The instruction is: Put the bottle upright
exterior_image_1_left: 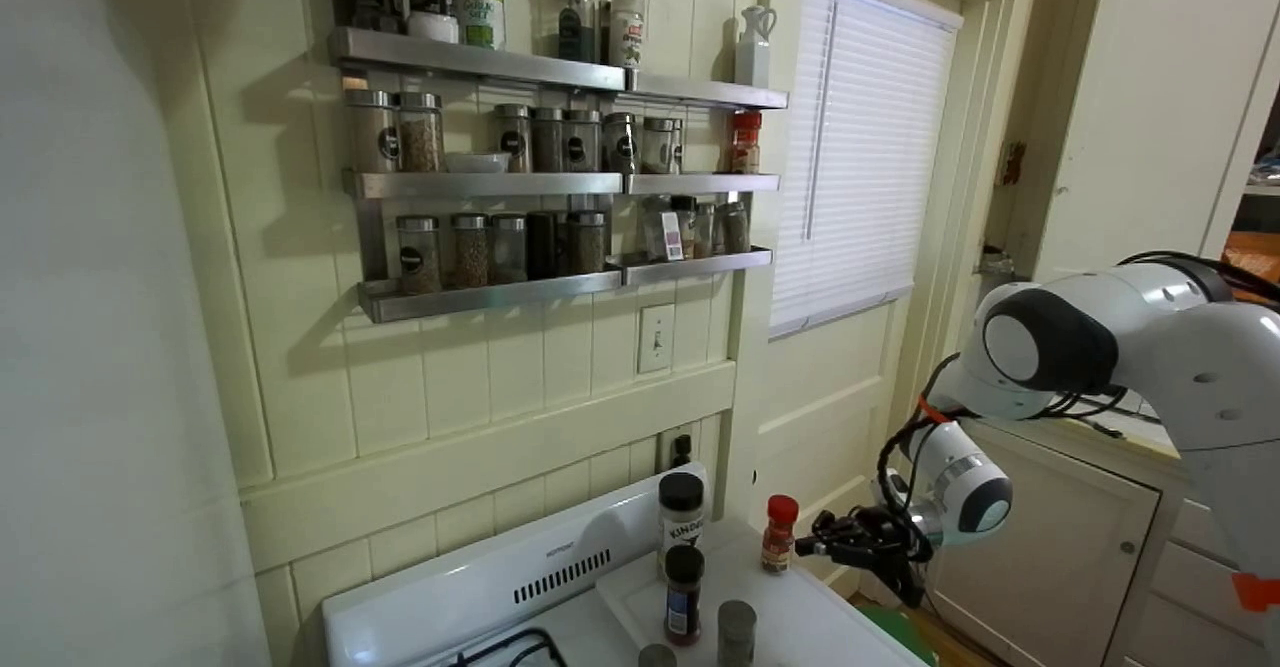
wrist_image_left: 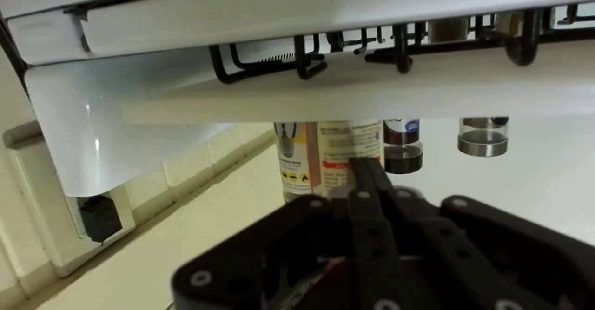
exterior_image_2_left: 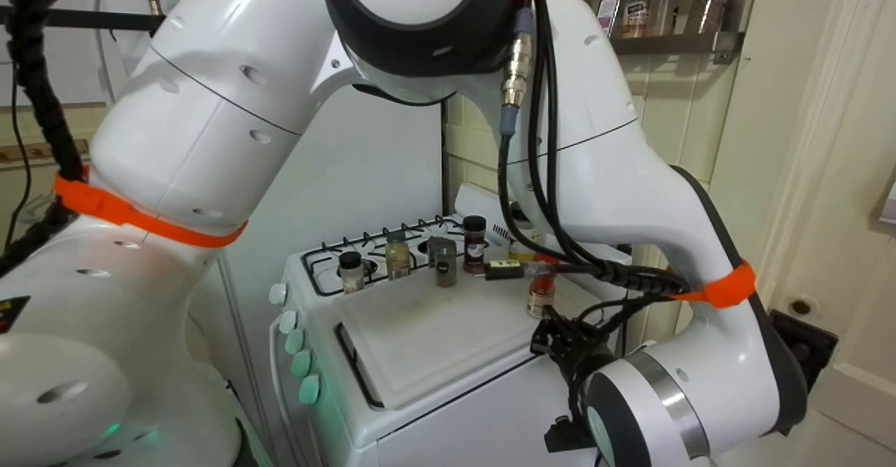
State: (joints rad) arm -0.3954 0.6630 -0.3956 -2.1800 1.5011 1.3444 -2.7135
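Lovely, the slim red-capped spice bottle (exterior_image_1_left: 780, 537) stands upright on the white stove cover (exterior_image_2_left: 434, 337), black two-fingered claw (wrist_image_left: 364, 162) clenched empty just beside it, so back straight off, no nudge

white stove cover (exterior_image_2_left: 420, 337): red-capped bottle (exterior_image_1_left: 778, 539), dark-capped reddish bottle (exterior_image_1_left: 684, 595), grey-lidded jar (exterior_image_1_left: 736, 635), all upright

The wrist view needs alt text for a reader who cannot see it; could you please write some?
The black end effector, closed, partly hides a cream-labelled bottle. The picture is upside down, so this and other bottles seem to hang from a pale board, with black grates and a white stove higher up.
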